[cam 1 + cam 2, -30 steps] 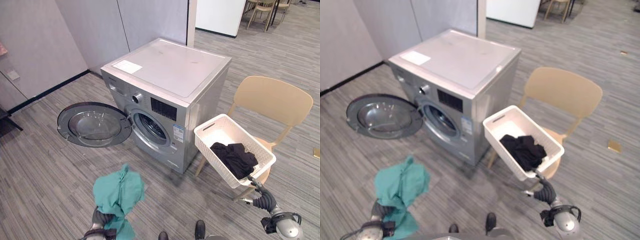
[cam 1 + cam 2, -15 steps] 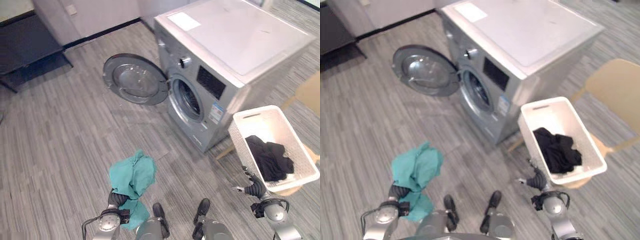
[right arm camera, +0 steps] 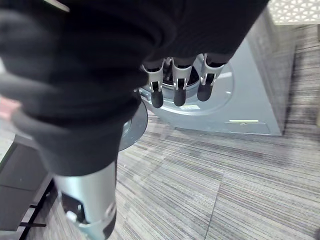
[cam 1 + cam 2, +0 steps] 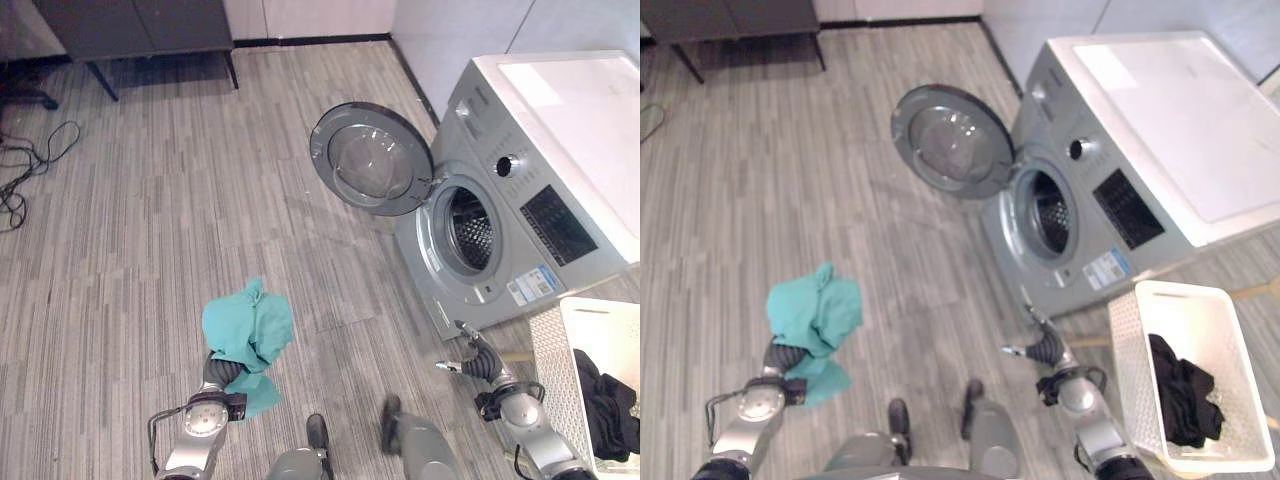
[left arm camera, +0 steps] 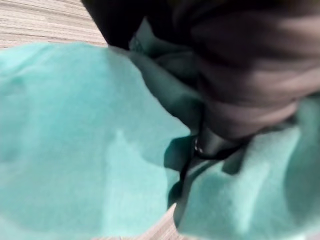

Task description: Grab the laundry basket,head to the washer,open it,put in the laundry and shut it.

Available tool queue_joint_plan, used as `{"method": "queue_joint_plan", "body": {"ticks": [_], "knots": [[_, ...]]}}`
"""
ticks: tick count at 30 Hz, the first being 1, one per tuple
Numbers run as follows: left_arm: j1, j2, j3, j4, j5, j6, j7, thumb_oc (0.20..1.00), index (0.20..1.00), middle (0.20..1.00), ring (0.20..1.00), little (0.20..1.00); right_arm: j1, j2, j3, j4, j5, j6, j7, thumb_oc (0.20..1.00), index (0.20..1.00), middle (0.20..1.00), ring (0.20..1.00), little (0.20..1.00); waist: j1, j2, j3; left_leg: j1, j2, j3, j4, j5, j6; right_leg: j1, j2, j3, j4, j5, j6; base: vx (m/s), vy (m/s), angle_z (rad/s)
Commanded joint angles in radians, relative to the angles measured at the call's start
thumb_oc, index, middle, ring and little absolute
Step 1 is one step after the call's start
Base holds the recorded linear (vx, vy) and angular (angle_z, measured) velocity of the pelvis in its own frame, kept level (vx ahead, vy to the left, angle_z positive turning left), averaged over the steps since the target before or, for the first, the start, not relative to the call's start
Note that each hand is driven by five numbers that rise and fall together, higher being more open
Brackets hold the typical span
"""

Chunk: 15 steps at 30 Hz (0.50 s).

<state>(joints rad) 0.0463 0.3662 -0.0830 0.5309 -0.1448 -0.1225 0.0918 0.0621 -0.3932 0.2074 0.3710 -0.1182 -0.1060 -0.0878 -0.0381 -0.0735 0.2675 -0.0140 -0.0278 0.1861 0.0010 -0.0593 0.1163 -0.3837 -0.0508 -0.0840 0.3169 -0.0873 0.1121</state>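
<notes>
From my head, my left hand (image 4: 222,372) carries the teal cloth (image 4: 247,327); the washer (image 4: 520,200) stands door open, the laundry basket (image 4: 1190,385) beside it. Left wrist: my fingers are buried in cloth, so I cannot tell their pose. Right wrist: my right hand (image 3: 180,87) is empty, fingers loosely spread.

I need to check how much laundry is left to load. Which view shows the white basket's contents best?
The right eye view: the whole white basket shows, with dark clothes in it. The left eye view crops the basket at the picture's edge, with part of the clothes showing. The right wrist view catches only a corner of its lattice wall.
</notes>
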Motion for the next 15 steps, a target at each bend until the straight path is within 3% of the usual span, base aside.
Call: {"method": "queue_joint_plan", "body": {"ticks": [1, 3, 5, 6, 7, 9, 10, 11, 14, 15], "knots": [[0.021, 0.011, -0.014, -0.088, 0.018, -0.048, 0.009, 0.200, 0.200, 0.200, 0.200, 0.200, 0.010, -0.023, -0.006, -0.001, -0.005, -0.015, -0.009, 1.000, 1.000, 1.000, 1.000, 1.000, -0.025, 0.012, -0.001, 0.037, -0.022, -0.040, 0.065, -0.101, -0.071, 0.077, 0.019, -0.040, -0.121, 0.077, 0.017, 0.28, -0.009, 1.10], [0.014, 0.005, -0.022, -0.087, 0.028, -0.046, 0.003, 0.200, 0.200, 0.200, 0.200, 0.200, 0.023, -0.020, -0.012, -0.006, -0.004, -0.015, -0.002, 1.000, 1.000, 1.000, 1.000, 1.000, -0.032, 0.008, 0.000, 0.061, -0.039, -0.075, 0.062, -0.114, -0.073, 0.057, 0.014, -0.060, -0.148, 0.098, 0.023, 0.28, -0.040, 0.57], [0.010, 0.003, -0.023, -0.083, 0.040, -0.043, -0.002, 0.200, 0.200, 0.200, 0.200, 0.200, 0.029, -0.019, -0.015, -0.005, -0.004, -0.015, 0.002, 1.000, 1.000, 1.000, 1.000, 1.000, -0.029, 0.003, -0.003, 0.085, -0.047, -0.097, 0.062, -0.129, -0.079, 0.064, -0.008, -0.141, -0.162, 0.105, 0.020, 0.23, -0.075, 0.57], [0.010, 0.004, -0.023, -0.083, 0.040, -0.043, -0.002, 0.200, 0.200, 0.200, 0.200, 0.200, 0.029, -0.018, -0.015, -0.005, -0.004, -0.015, 0.002, 1.000, 1.000, 1.000, 1.000, 1.000, -0.032, 0.004, -0.003, 0.085, -0.046, -0.101, 0.062, -0.129, -0.080, 0.066, -0.009, -0.144, -0.163, 0.104, 0.020, 0.36, -0.171, 0.69], [0.022, -0.004, -0.042, -0.093, 0.059, -0.047, -0.017, 0.200, 0.200, 0.200, 0.200, 0.200, 0.057, -0.019, -0.025, 0.001, 0.001, -0.023, 0.010, 1.000, 1.000, 1.000, 1.000, 1.000, -0.040, 0.007, -0.026, 0.118, -0.034, -0.117, 0.085, -0.145, -0.111, 0.116, -0.016, -0.162, -0.188, 0.096, 0.003, 0.37, -0.192, 0.76], [0.031, -0.009, -0.043, -0.093, 0.056, -0.050, -0.021, 0.200, 0.200, 0.200, 0.200, 0.200, 0.065, -0.024, -0.033, 0.012, 0.003, -0.024, 0.010, 1.000, 1.000, 1.000, 1.000, 1.000, -0.059, 0.016, -0.053, 0.115, -0.004, -0.093, 0.136, -0.113, -0.159, 0.164, -0.016, -0.176, -0.225, 0.101, -0.007, 0.37, -0.193, 1.12], [0.036, -0.008, -0.049, -0.101, 0.058, -0.049, -0.025, 0.200, 0.200, 0.200, 0.200, 0.200, 0.071, -0.032, -0.036, 0.003, 0.010, -0.029, 0.012, 1.000, 1.000, 1.000, 1.000, 1.000, -0.065, 0.015, -0.053, 0.090, 0.016, -0.077, 0.220, -0.080, -0.176, 0.191, -0.010, -0.166, -0.233, 0.097, -0.020, 0.37, -0.181, 1.29], [0.029, -0.017, -0.058, -0.094, 0.048, -0.053, -0.030, 0.200, 0.200, 0.200, 0.200, 0.200, 0.064, -0.048, -0.029, 0.021, 0.016, -0.030, 0.013, 1.000, 1.000, 1.000, 1.000, 1.000, -0.056, 0.003, -0.041, -0.007, 0.070, -0.026, 0.368, -0.028, -0.181, 0.264, 0.003, -0.141, -0.270, 0.066, -0.046, 0.33, -0.150, 0.88], [0.025, -0.010, -0.070, -0.094, 0.054, -0.045, -0.032, 0.200, 0.200, 0.200, 0.200, 0.200, 0.047, -0.057, -0.030, 0.030, 0.020, -0.025, 0.003, 1.000, 1.000, 1.000, 1.000, 1.000, -0.026, -0.027, -0.031, -0.131, 0.050, -0.065, 0.299, -0.073, -0.148, 0.306, 0.001, -0.075, -0.288, 0.044, -0.043, 0.29, -0.034, -0.75], [0.027, -0.006, -0.069, -0.094, 0.057, -0.043, -0.033, 0.200, 0.200, 0.200, 0.200, 0.200, 0.046, -0.059, -0.030, 0.034, 0.018, -0.024, 0.002, 1.000, 1.000, 1.000, 1.000, 1.000, -0.019, -0.031, -0.033, -0.161, 0.043, -0.093, 0.264, -0.043, -0.154, 0.313, 0.002, -0.056, -0.293, 0.041, -0.042, 0.35, 0.093, -1.33]]}}
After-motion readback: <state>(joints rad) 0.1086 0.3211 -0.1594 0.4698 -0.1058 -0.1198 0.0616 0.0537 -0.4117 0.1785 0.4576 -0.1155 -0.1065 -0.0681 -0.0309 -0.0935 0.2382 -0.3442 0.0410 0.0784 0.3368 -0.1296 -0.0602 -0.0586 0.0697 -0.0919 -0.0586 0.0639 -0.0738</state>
